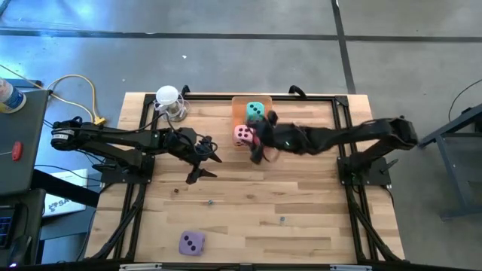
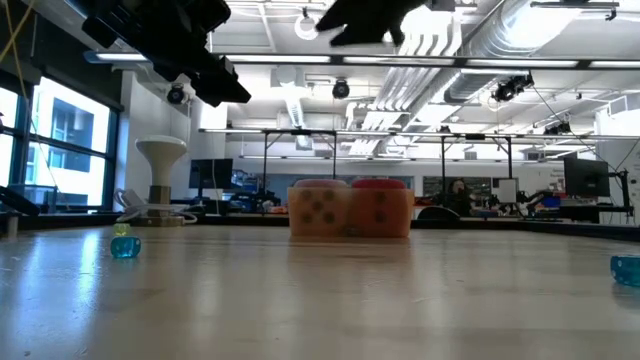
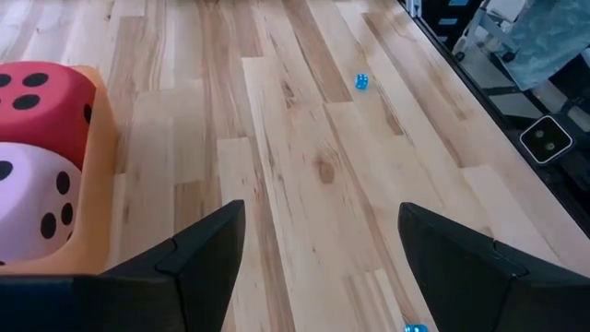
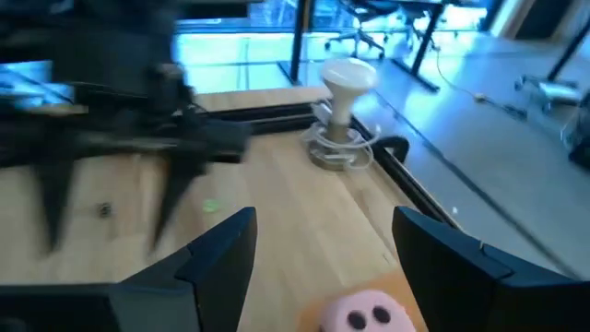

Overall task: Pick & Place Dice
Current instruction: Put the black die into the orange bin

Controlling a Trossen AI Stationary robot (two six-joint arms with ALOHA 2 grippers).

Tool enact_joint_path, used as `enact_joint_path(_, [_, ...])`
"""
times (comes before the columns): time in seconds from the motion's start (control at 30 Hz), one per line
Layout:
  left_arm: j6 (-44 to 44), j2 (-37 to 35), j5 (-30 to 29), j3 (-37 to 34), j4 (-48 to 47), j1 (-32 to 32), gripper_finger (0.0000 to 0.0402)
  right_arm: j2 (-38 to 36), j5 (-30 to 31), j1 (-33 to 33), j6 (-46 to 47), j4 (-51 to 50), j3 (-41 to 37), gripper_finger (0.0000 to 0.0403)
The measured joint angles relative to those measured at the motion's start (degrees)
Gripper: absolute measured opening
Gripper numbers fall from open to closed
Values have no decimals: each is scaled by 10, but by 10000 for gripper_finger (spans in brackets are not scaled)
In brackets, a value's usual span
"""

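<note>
Right claw (image 1: pixel 260 150) hangs spread over the soft pink cube die (image 1: pixel 242 135) in the orange tray (image 1: pixel 239 109), so I'd pull straight up, while the left claw (image 1: pixel 205 159) waits spread over the wooden tabletop (image 1: pixel 248 203).

Four large soft dice: one teal-green (image 1: pixel 256 111), one pink (image 1: pixel 242 135), one red (image 3: pixel 41 92) and one purple (image 1: pixel 191 242). Three tiny beads lie on the worktop (image 1: pixel 301 196), at (image 1: pixel 177 190), (image 1: pixel 210 201) and (image 1: pixel 282 220). Two dark robot arms, each ending in one two-fingered tool: left tool (image 1: pixel 205 159), right tool (image 1: pixel 260 143). One orange tray (image 1: pixel 239 113). One white stand (image 1: pixel 169 103).
</note>
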Motion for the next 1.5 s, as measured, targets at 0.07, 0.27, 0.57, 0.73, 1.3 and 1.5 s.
enact_joint_path(0.07, [0, 0, 0, 0, -3, 0, 278, -21, 23, 33, -2, -30, 1, 239])
enact_joint_path(0.27, [-9, 0, 0, 0, -8, 0, 278, -40, 41, 134, 99, -156, 0, 223])
enact_joint_path(0.57, [-37, 0, 52, -1, -62, -41, 278, 1, 12, 230, 257, -202, 0, 216])
enact_joint_path(0.73, [-37, 0, 44, -1, -72, -133, 278, 42, 10, 254, 244, -162, 0, 216])
enact_joint_path(1.3, [-272, 0, -281, -1, -276, -383, 278, 112, 6, 230, 212, -120, 0, 216])
enact_joint_path(1.5, [-386, 0, -282, -1, -353, -413, 278, 112, 6, 227, 212, -103, 0, 215])
